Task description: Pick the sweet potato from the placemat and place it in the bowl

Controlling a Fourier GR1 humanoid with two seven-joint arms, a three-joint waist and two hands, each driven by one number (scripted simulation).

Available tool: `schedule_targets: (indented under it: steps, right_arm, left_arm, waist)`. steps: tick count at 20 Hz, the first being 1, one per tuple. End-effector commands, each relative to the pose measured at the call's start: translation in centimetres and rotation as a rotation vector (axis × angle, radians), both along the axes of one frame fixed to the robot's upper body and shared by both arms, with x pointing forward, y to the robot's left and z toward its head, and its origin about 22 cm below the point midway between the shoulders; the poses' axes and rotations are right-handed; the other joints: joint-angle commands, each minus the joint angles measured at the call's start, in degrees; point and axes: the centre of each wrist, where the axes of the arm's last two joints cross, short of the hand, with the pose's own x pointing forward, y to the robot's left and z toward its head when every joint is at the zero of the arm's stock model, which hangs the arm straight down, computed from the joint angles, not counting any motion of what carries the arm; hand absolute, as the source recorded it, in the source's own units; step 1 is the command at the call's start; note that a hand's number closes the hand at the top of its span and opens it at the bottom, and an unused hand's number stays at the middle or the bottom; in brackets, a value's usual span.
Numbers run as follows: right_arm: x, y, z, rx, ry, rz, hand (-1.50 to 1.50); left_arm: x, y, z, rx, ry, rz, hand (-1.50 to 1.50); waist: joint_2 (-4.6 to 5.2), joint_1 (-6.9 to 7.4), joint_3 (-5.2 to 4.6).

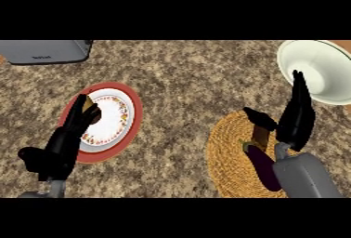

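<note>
The right hand (296,118), fingers straight, hovers beside a brown sweet potato (260,135) lying on the woven placemat (230,153) near an eggplant (263,166). The bowl (322,69) sits beyond. The left hand (65,144) holds a small brown item over the plate.

One piece of lettering shows: a short dark mark, apparently a brand name, on the front face of a grey appliance (44,50) at the far left of the desk (178,93), well beyond the left robot hand (65,139) and far across from the right robot hand (296,116). The letters are too small and blurred to read. The plate (126,111) beside the left robot hand carries a coloured pattern round its rim, but no words or numbers. No other text, label, number or sign is visible.
</note>
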Motion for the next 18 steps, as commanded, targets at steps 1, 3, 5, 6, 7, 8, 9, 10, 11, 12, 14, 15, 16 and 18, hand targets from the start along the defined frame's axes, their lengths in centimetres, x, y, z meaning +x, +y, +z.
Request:
schedule_targets:
  steps: [1, 3, 5, 6, 7, 8, 9, 10, 11, 12, 14, 15, 16, 18]
  right_arm:
    - [0.9, 1.6, 3.7, -0.023, 0.071, -0.114, -1.50]
    - [0.8, 3.2, 5.9, 0.015, 0.134, -0.148, -1.50]
    - [0.3, 4.7, 6.3, 0.054, 0.231, -0.190, -1.50]
    - [1.1, 4.2, 7.6, 0.046, 0.281, -0.222, -1.50]
    - [0.3, 4.4, 6.4, 0.066, 0.333, -0.224, -1.50]
    - [-0.3, 4.9, 6.4, 0.055, 0.380, -0.242, -1.50]
    - [1.1, 4.7, 7.3, 0.093, 0.413, -0.241, -1.50]
    - [0.2, 5.2, 7.0, 0.098, 0.445, -0.251, -1.50]
    - [0.8, 4.6, 8.1, 0.101, 0.453, -0.266, -1.50]
    - [0.3, 4.7, 7.5, 0.124, 0.482, -0.268, -1.50]
    - [0.2, 3.3, 7.7, 0.140, 0.535, -0.280, -1.50]
    - [-0.9, 3.8, 5.9, 0.130, 0.562, -0.286, -1.50]
    - [-1.2, 3.6, 5.1, 0.148, 0.585, -0.274, -1.50]
    - [-0.6, 4.1, 8.0, 0.140, 0.569, -0.286, -1.50]
  left_arm:
    - [2.3, -1.7, 0.7, 0.008, -0.013, -0.013, 0.00]
    - [2.0, -1.0, -0.2, 0.001, 0.003, -0.024, 0.00]
    - [2.2, -1.7, -0.2, 0.001, -0.003, -0.039, 0.00]
    - [2.6, -2.0, 0.2, -0.004, -0.019, -0.045, 0.00]
    - [2.9, -2.2, 0.9, -0.017, 0.000, -0.044, 0.00]
    - [2.9, -3.4, 0.7, -0.007, -0.007, -0.053, 0.00]
    - [3.9, -2.1, 0.3, -0.007, -0.010, -0.046, 0.00]
    - [2.9, -2.8, 0.0, 0.001, -0.008, -0.058, 0.00]
    - [3.2, -3.0, 0.9, 0.009, -0.037, -0.050, 0.00]
    - [4.3, -3.1, 0.8, -0.013, -0.018, -0.061, 0.00]
    - [2.8, -3.0, -0.8, -0.017, -0.017, -0.063, 0.00]
    - [2.9, -2.1, 1.1, -0.015, -0.009, -0.072, 0.00]
    - [2.6, -4.0, 0.2, -0.010, -0.027, -0.071, 0.00]
    - [2.5, -2.9, 1.1, -0.015, -0.025, -0.063, 0.00]
  waist:
    - [0.09, 0.36, 0.04]
    - [0.11, 1.43, 0.11]
    - [0.16, 1.81, 0.22]
    - [0.26, 2.11, 0.24]
    - [0.34, 2.41, 0.35]
    - [0.26, 2.13, 0.34]
    - [0.64, 2.65, 0.35]
    - [0.45, 2.87, 0.37]
    - [0.46, 3.17, 0.40]
    - [0.57, 2.74, 0.40]
    - [0.54, 2.95, 0.39]
    - [0.44, 3.31, 0.44]
    - [0.53, 3.21, 0.46]
    - [0.50, 3.68, 0.44]
